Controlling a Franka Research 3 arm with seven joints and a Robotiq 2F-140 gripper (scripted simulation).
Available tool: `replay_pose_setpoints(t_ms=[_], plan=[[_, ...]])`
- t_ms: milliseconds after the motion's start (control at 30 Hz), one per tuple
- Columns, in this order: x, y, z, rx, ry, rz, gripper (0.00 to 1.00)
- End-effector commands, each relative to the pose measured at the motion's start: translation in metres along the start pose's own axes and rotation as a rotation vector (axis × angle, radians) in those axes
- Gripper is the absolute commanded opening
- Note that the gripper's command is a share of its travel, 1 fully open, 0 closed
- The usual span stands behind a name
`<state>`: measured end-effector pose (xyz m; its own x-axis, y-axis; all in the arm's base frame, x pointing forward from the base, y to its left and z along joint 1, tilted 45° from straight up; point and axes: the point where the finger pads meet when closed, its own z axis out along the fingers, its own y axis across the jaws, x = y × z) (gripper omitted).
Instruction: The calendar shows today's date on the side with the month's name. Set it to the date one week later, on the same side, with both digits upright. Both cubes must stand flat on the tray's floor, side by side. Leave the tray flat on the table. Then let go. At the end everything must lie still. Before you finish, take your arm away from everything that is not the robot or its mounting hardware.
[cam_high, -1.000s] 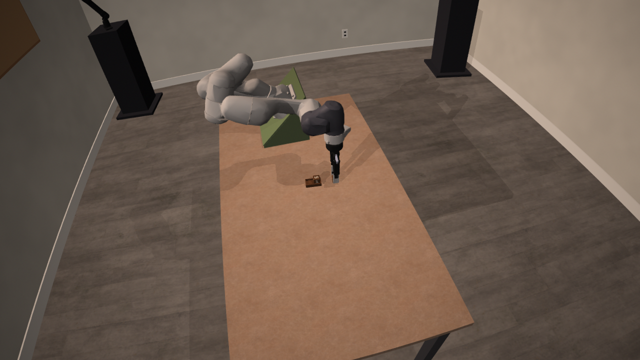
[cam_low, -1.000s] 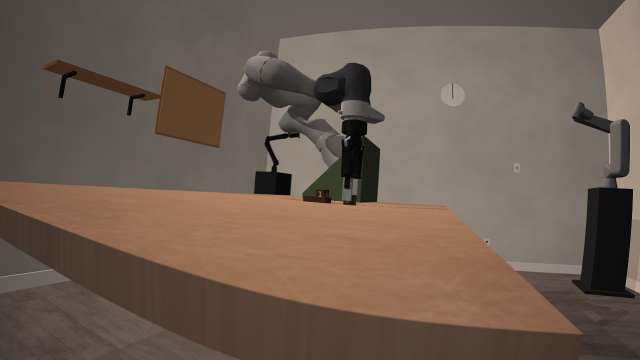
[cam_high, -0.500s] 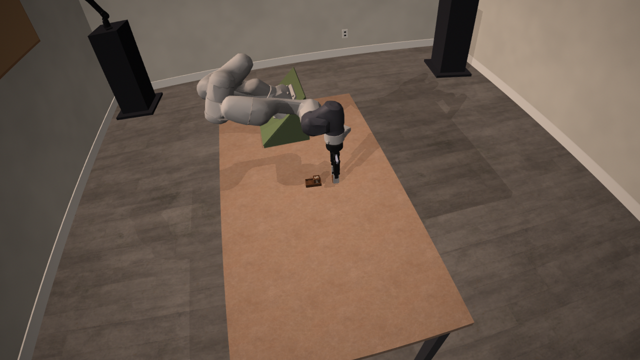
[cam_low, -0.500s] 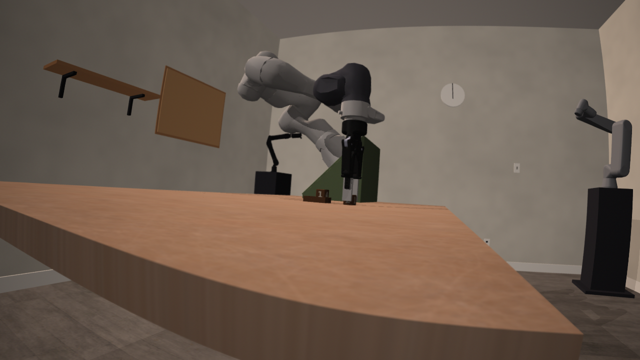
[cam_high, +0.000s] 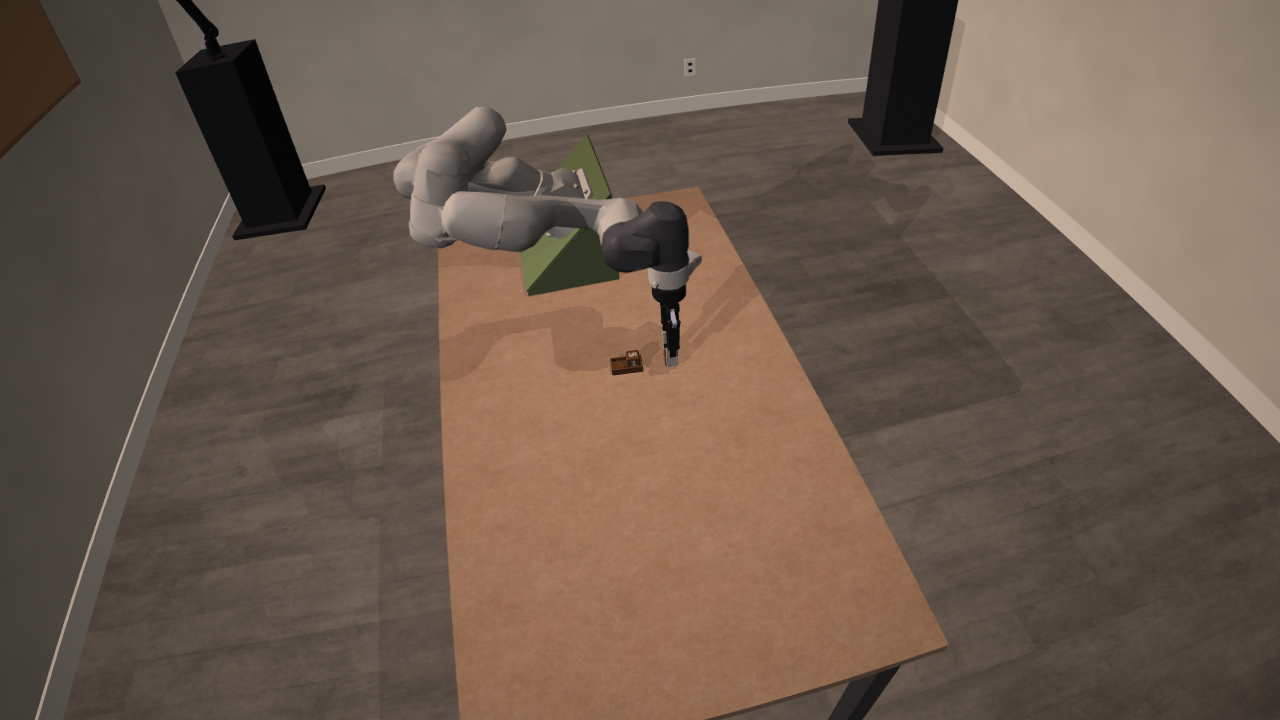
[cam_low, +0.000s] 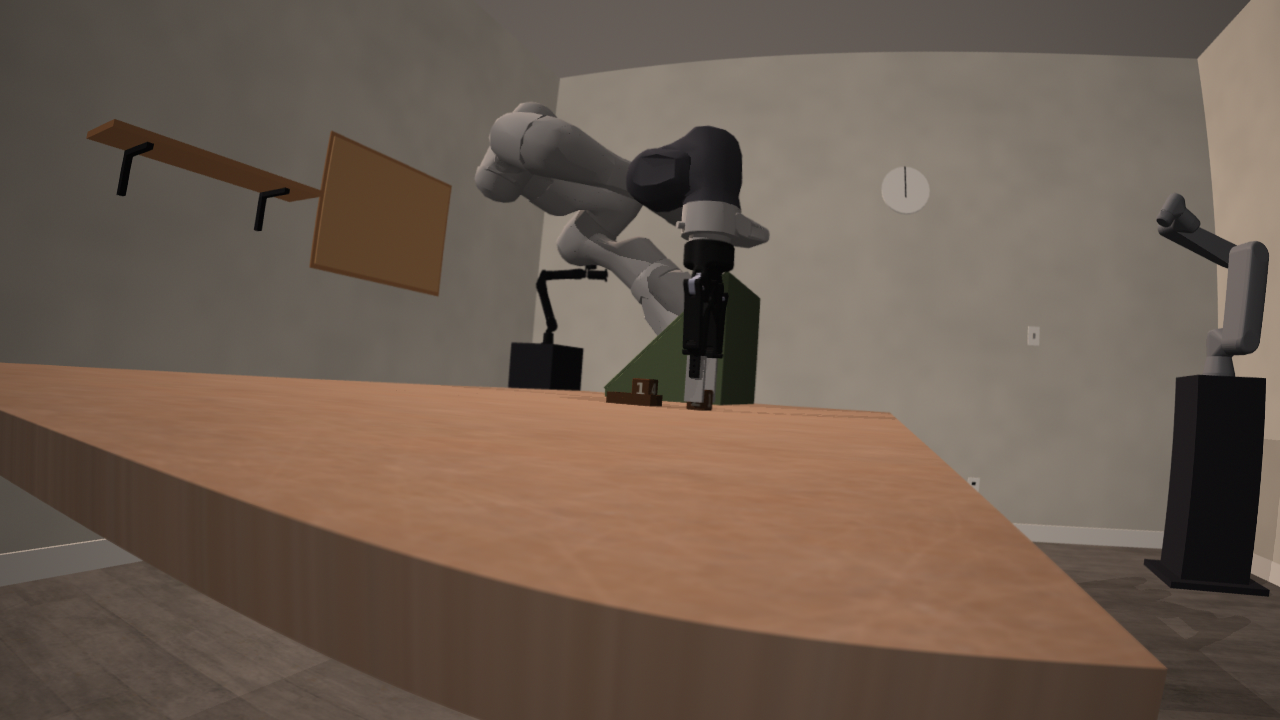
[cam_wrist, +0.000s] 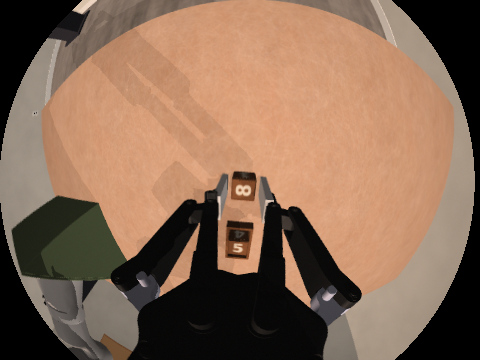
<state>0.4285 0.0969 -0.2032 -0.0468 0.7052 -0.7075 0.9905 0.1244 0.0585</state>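
The small brown tray (cam_high: 617, 369) (cam_low: 626, 400) lies flat on the table. One brown cube (cam_high: 632, 355) (cam_low: 643, 388) (cam_wrist: 239, 241) stands at its right end in the top view, with a 5 on top and a 1 on the side facing the exterior camera. The tray's left part holds no cube. The other cube (cam_low: 708, 400) (cam_wrist: 243, 187) stands on the table beside the tray, with an 8 on top. My gripper (cam_high: 671, 358) (cam_low: 701, 390) (cam_wrist: 243, 184) is open, pointing down around this second cube, with a gap on each side in the wrist view. Its fingers mostly hide that cube in the top and exterior views.
The table (cam_high: 680, 537) extends far in front of the tray. The green wedge-shaped mount (cam_high: 572, 264) (cam_low: 741, 349) (cam_wrist: 70, 240) of the arm stands at the table's back. Black pedestals (cam_high: 246, 143) (cam_low: 1212, 474) stand off the table.
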Motion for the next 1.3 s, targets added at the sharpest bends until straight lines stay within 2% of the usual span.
replay_pose_setpoints(t_ms=[0,233,267,1267], plan=[[0.0004,0.0012,0.001,-0.001,0.002,0.009,0.28],[0.0004,0.0012,0.001,-0.001,0.002,0.009,0.28],[0.0004,0.0012,0.001,-0.001,0.002,0.009,0.16],[0.0004,0.0012,0.001,-0.001,0.002,0.009,0.16]])
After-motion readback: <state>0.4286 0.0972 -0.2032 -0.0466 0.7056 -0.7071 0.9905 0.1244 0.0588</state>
